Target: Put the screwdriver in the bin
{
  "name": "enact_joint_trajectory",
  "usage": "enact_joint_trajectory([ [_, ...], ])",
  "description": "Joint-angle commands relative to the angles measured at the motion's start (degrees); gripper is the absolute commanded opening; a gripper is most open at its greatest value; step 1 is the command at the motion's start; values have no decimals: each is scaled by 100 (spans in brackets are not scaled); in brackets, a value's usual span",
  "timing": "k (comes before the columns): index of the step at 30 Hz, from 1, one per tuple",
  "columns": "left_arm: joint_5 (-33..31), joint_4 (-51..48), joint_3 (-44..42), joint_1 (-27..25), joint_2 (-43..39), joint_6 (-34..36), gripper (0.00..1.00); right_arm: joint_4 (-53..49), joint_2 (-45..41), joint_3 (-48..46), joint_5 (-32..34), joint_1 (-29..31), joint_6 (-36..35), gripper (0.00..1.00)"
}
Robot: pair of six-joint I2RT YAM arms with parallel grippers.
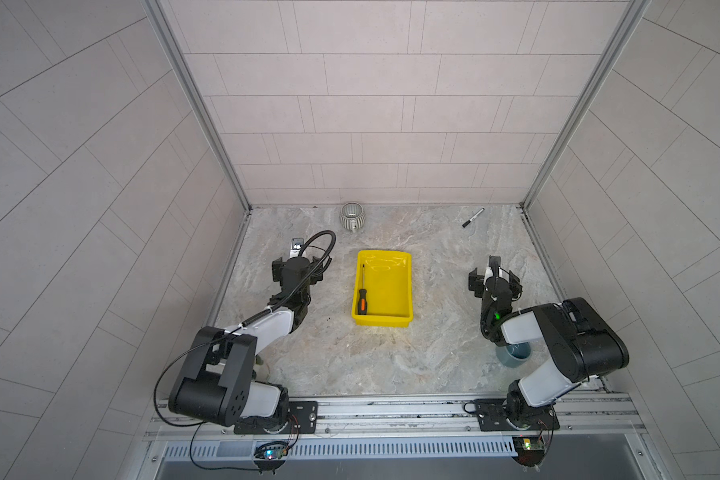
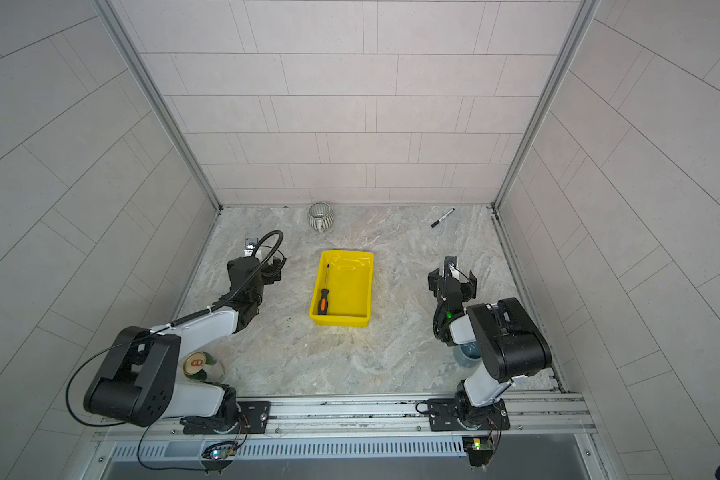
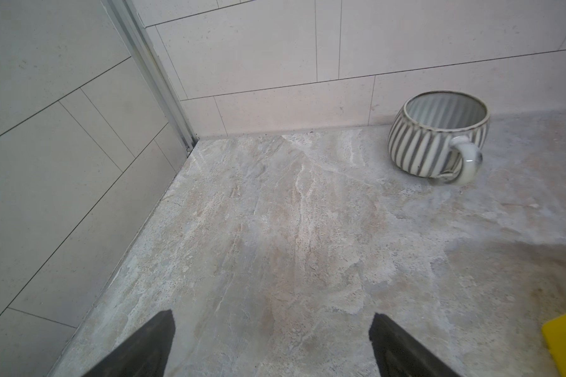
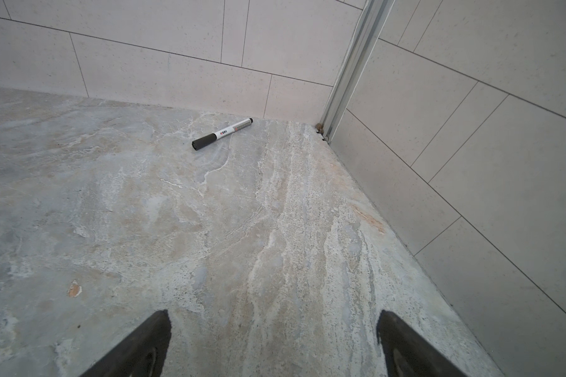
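left gripper [image 3: 271, 326]: fingers spread, holding nothing, left of bin [image 1: 383, 323] | screwdriver [image 1: 362, 293]: lies flat inside bin along its left wall, handle toward the arm bases | right gripper [image 4: 273, 326]: fingers spread, holding nothing, right of bin

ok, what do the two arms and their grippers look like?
The left arm and right arm have white link covers and bulky black joint housings. A black ribbed cable loops off the left wrist; a green light glows on the right one. The left gripper and right gripper have black wedge-shaped fingers.
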Motion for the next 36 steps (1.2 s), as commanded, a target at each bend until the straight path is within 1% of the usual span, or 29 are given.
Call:
enact_joint_trajectory([
  [1, 140, 380, -329, -10, -350, 280, 100, 123, 22, 13, 8, 19, -70, 100],
  [4, 116, 374, -574, -10, -552, 324, 100, 128, 25, 13, 14, 15, -65, 100],
  [6, 85, 442, -725, -23, -529, 462, 100, 127, 18, 13, 20, 15, -65, 99],
  [8, -16, 539, -906, -19, -518, 459, 100, 128, 23, 13, 10, 20, -69, 99],
  [10, -202, 959, -1110, -21, -401, 320, 100, 125, 25, 19, 19, 22, -69, 99],
  [12, -513, 1691, -1258, -21, -124, 256, 100, 128, 25, 13, 20, 23, -69, 99],
  [13, -521, 1870, -1264, -19, -28, 199, 100, 128, 21, 20, 20, 18, -73, 99],
  [15, -409, 1816, -1180, -20, 74, 248, 100, 128, 24, 17, 20, 14, -66, 100],
  [17, -575, 1689, -1010, -11, 211, 255, 100, 128, 25, 13, 20, 16, -69, 99],
  [19, -660, 1820, -990, -14, 325, 301, 100, 128, 23, 13, 20, 20, -71, 99],
  [21, -496, 2309, -1206, 14, 510, 366, 100, 128, 21, 17, 20, 20, -71, 99],
  [23, -422, 3436, -1590, 109, 962, 282, 100, 127, 25, 13, 20, 20, -66, 100],
  [25, -651, 4416, -1775, 143, 1567, 200, 100, 120, 21, 13, 19, 17, -70, 99],
  [26, -1027, 3957, -1508, 126, 1542, 210, 100, 119, 24, 21, 19, 20, -65, 99],
  [27, -1132, 3415, -1344, 156, 1444, 92, 100, 119, 25, 22, 18, 19, -70, 99],
  [28, -1010, 2903, -1073, 272, 1345, -61, 100, 113, 25, 22, 14, 15, -65, 99],
  [29, -856, 2638, -944, 377, 1317, -151, 100, 103, 25, 22, 11, 23, -72, 100],
  [32, -422, 2210, -774, 636, 1258, -347, 100, 103, 25, 22, 12, 16, -65, 100],
  [36, -333, 2182, -763, 679, 1265, -354, 100, 106, 25, 22, 9, 21, -65, 100],
])
